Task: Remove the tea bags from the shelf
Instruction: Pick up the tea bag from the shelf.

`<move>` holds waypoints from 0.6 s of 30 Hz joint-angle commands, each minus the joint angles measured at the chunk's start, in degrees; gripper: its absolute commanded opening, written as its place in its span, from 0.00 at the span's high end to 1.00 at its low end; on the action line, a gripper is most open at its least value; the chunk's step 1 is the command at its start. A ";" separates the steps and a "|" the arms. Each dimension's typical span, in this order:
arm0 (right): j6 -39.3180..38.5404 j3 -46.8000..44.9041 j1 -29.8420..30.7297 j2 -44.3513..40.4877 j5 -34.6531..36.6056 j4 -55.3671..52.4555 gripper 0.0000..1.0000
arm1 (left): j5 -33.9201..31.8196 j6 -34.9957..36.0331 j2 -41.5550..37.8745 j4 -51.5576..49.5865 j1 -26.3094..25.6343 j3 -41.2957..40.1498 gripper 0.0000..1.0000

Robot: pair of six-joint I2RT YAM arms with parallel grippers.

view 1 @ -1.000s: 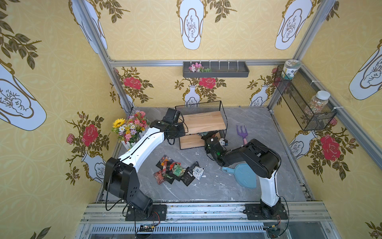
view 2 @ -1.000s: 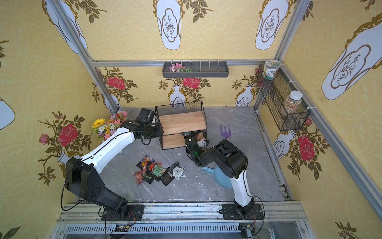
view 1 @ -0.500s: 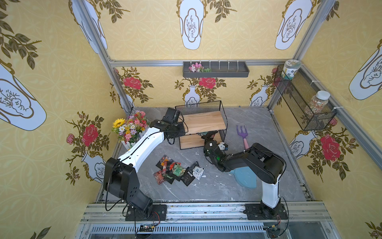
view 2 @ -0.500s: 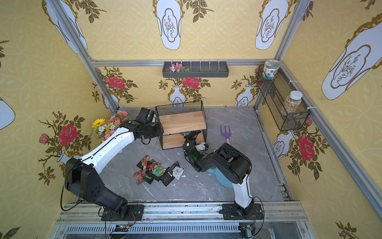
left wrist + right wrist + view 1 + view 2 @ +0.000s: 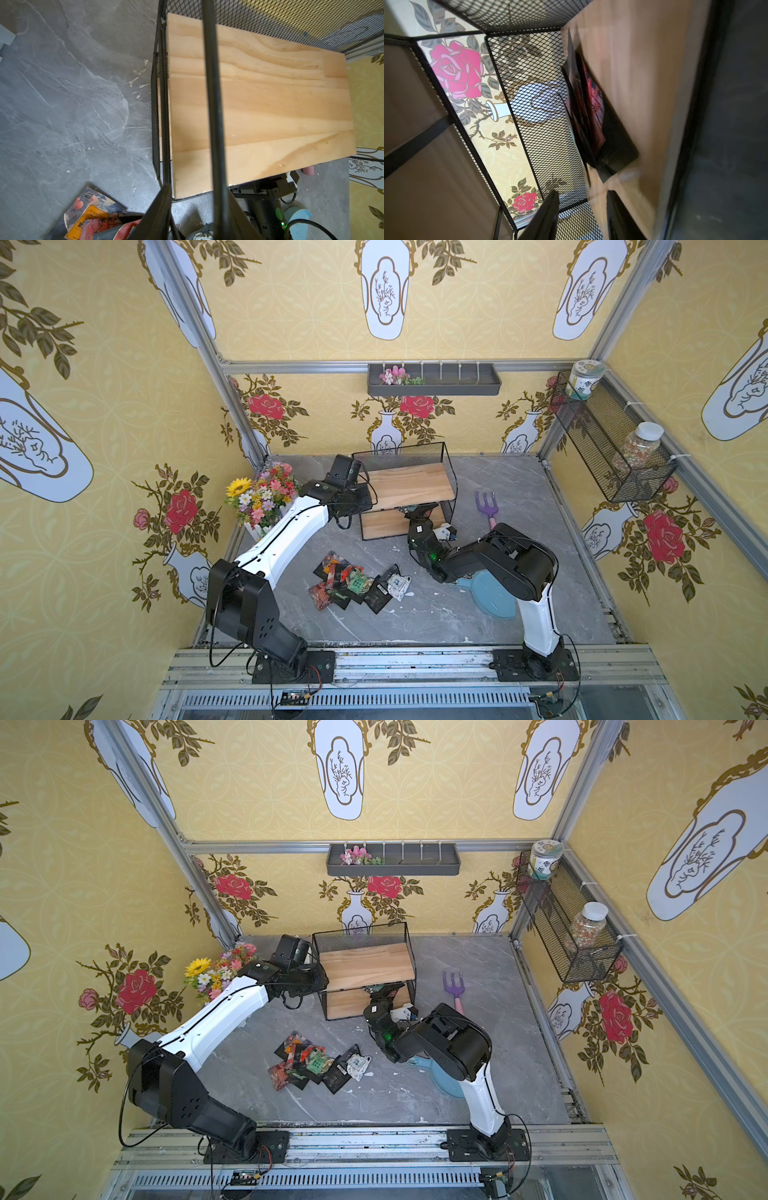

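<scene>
Left hand [image 5: 195, 193], half-spread, straddles 9 o'clock rail [image 5: 210, 83] of two-tier wood-and-wire shelf [image 5: 409, 485], likely steadying; right hand [image 5: 582, 195], parted, empty, faces black-red square tea bags [image 5: 591, 108].

The right gripper [image 5: 582, 192] reached into the lower tier of the shelf [image 5: 409, 487], under the upper board. Straight ahead of it, several tea bags [image 5: 591, 116] sat at the back of the lower board, against the mesh. Behind it and toward the left arm, a heap of tea bags [image 5: 357, 583] lay on the table [image 5: 415, 622], well apart from the shelf. A garden fork [image 5: 486, 506] lay on its other side. The left gripper [image 5: 193, 199] sat at the shelf's end, close against the frame, with the upper board ahead and the bouquet [image 5: 262, 497] behind its arm.
</scene>
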 commanded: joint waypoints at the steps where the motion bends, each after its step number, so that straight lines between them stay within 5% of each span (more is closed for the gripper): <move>1: -0.88 1.02 -0.12 0.79 2.57 2.29 0.57 | 1.83 0.32 -0.49 1.96 -0.15 -0.40 0.58; 12: 1.04 5.21 0.29 5.14 8.06 1.54 0.59 | 3.35 2.92 -0.99 2.75 -0.15 -1.56 0.59; 18: 3.70 8.41 0.79 8.68 10.46 1.50 0.68 | 3.61 3.71 -0.88 2.60 -0.16 -1.57 0.60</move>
